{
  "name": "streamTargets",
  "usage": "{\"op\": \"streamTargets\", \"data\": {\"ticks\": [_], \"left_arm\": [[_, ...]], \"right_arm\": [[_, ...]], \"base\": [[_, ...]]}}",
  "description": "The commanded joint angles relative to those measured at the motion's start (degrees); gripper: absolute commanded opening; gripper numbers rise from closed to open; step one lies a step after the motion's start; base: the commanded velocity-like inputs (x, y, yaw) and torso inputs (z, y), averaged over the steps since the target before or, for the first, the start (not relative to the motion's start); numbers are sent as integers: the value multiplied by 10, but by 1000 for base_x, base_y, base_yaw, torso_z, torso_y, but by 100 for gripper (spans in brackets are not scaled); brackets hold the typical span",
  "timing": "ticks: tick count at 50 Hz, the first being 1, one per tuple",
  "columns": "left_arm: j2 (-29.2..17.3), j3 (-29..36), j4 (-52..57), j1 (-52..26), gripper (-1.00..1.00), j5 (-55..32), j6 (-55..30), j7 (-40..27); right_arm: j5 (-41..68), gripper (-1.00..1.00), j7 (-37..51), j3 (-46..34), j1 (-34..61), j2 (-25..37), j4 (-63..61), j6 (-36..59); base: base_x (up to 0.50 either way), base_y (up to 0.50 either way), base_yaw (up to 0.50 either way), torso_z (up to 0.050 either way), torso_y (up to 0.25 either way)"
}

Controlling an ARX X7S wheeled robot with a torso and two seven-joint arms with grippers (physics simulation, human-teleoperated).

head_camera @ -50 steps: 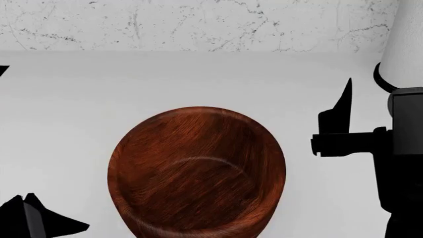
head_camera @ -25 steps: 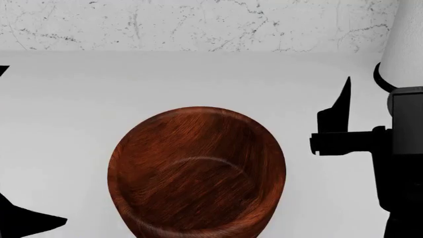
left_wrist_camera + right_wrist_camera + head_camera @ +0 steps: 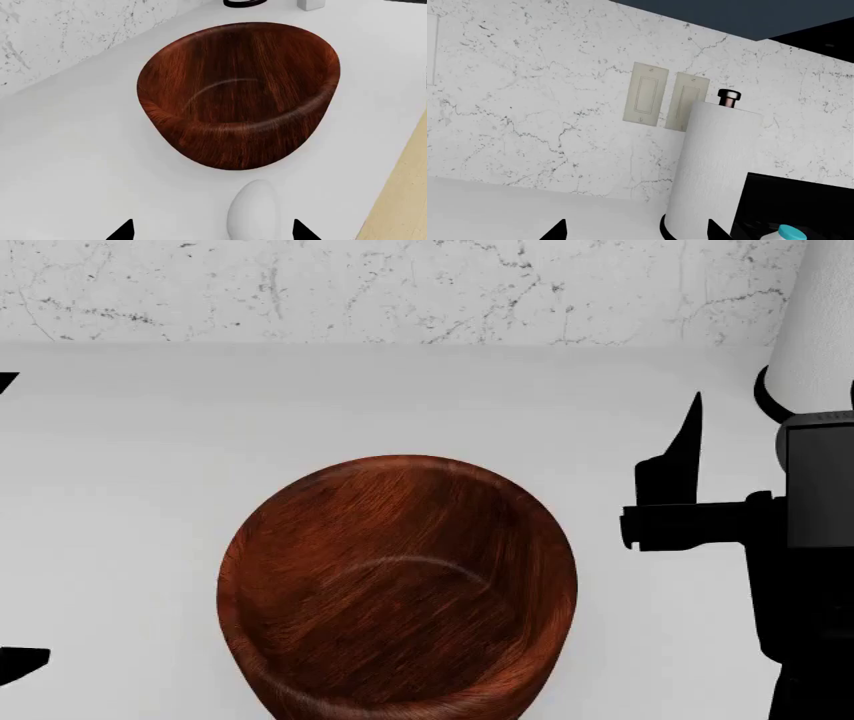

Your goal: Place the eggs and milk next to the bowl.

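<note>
Now, left gripper [image 3: 210, 235] spread, fingertips either side of the white egg [image 3: 251, 212], apart from it; egg rests on the counter [image 3: 73, 150] just beside the bowl [image 3: 240, 95]. Right gripper [image 3: 635, 234] also spread, holding nothing, facing the paper towel roll [image 3: 710, 165]. Milk [image 3: 784, 234] beyond it (only its teal cap and part of its white body show).

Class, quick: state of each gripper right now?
Left gripper: open, straddling the white egg without gripping it.
Right gripper: open, holding nothing.
</note>
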Motion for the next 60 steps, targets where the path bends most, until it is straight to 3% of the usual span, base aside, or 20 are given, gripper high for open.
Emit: {"op": "streamTargets", "data": {"ticks": [1,34,53,60], "left_arm": [[-5,-62,-10,42,100,-25,12,-35],[0,-219,-58,128,100,-115,-13,-224],[-6,-243,-71,156,100,-136,-36,-310],[-14,-268,-62,180,100,-127,-48,-312]], "right_arm": [[2,100,1,1,0,1,0,0],[0,100,-1,-6,-3,-1,14,-20],[0,100,-5,-8,-6,-1,26,-32],[0,100,-7,-7,-9,-3,33,-41]], "base": [[0,0,0,0,0],[0,0,0,0,0],[0,0,0,0,0],[0,0,0,0,0]]}}
